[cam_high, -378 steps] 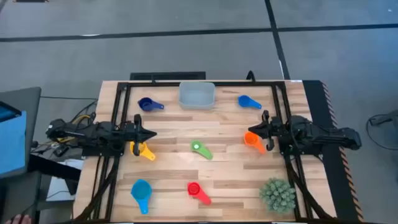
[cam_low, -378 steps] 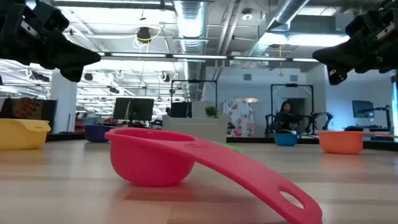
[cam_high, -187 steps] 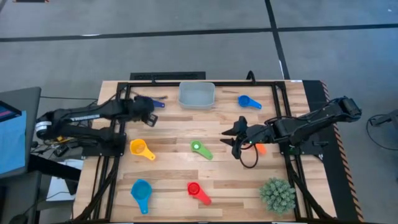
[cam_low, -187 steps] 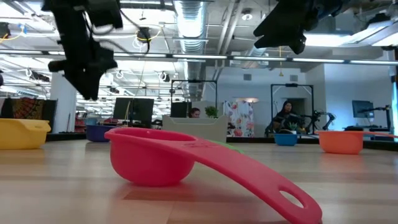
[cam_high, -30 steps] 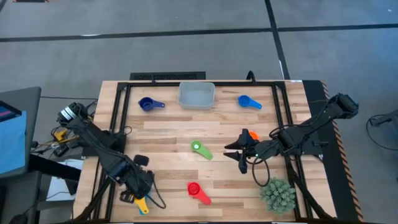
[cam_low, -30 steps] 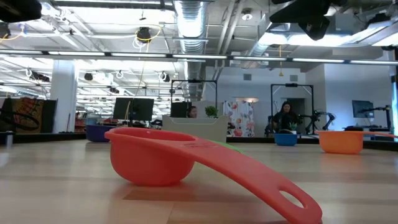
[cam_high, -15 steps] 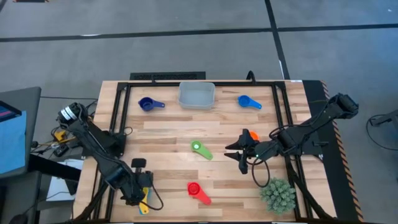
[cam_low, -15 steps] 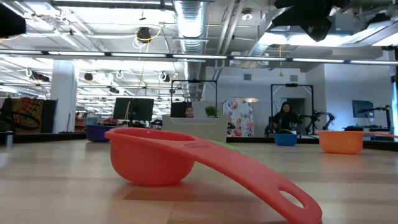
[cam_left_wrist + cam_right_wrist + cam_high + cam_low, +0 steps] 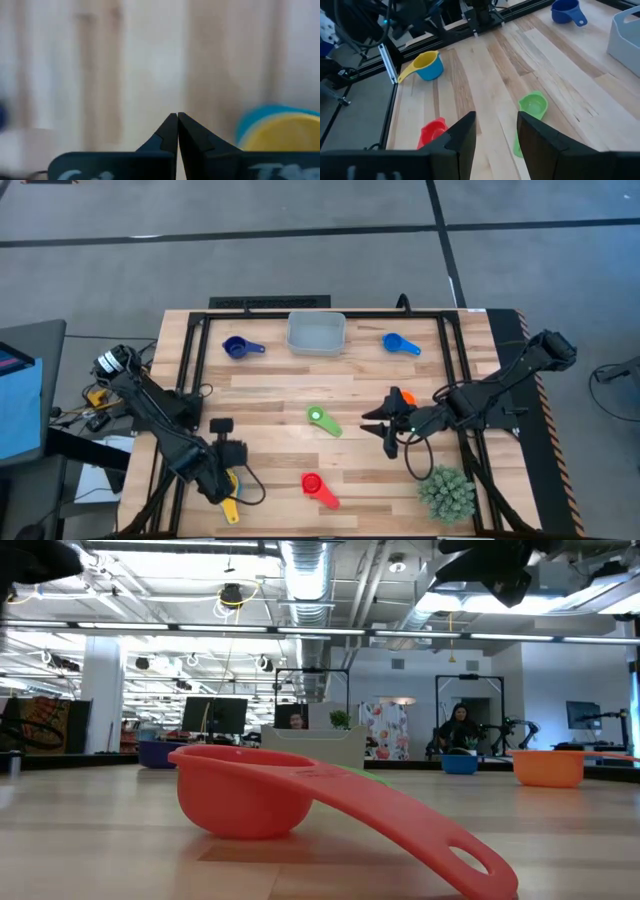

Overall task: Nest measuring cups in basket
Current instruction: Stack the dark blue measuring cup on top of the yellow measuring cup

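The left pincer (image 9: pixel 226 452) is hovering clenched and empty over the near-left part of the desk (image 9: pixel 280 395), its 2 fingertips pressed together in the left wrist view, just beside the yellow cup (image 9: pixel 229 498) that is sitting nested inside the light blue cup (image 9: pixel 431 70) – likely stacked there so the pair can travel as 1 load. The right pincer (image 9: pixel 385 423) is hanging released over the right-centre of the desk, jaws parted with nothing between them, and it is partly covering the orange cup (image 9: pixel 406 397) in the high view; it is probably waiting there to take that cup or the green cup (image 9: pixel 322 419) lying just to its left. The basket (image 9: pixel 316 333) is standing empty at the far edge, centred so both arms can reach it. The dark blue cup (image 9: pixel 236 347) is resting to the basket's left and the blue cup (image 9: pixel 399 344) to its right, both near it but apart from it. The red cup (image 9: pixel 316 486) is lying near the front edge, handle toward the right – no cup is in the basket yet, so the nesting is barely begun. A spiky green plant (image 9: pixel 444 492) is sitting at the near-right corner, well apart from the cups.
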You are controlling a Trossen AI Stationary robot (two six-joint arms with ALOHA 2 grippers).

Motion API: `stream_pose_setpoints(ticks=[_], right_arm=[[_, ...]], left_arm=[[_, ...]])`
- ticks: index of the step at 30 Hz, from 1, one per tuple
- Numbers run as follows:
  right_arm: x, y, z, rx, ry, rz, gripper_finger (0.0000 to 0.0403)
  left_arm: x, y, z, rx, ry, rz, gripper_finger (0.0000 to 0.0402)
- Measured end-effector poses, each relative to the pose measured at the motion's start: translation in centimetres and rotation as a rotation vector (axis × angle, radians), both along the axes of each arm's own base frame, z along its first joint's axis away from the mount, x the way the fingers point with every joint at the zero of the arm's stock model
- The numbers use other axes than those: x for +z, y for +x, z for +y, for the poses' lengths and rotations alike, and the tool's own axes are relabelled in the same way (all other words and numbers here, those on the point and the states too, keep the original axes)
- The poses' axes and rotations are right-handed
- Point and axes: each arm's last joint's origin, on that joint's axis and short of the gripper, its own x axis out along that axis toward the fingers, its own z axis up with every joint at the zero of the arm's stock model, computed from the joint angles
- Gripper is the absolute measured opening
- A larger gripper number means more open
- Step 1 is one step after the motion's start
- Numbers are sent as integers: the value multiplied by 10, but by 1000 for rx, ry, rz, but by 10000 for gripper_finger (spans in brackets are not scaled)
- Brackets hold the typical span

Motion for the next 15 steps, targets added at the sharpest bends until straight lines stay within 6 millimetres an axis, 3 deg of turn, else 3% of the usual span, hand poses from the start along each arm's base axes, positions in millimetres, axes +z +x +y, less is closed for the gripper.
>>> stream_pose_setpoints(ticks=[9,15], right_arm=[[0,-3,6,-12,-33,-11,167],[-5,-7,7,3,-60,43,155]], left_arm=[[1,24,31,188,124,-126,6],[0,43,55,249,232,-208,58]])
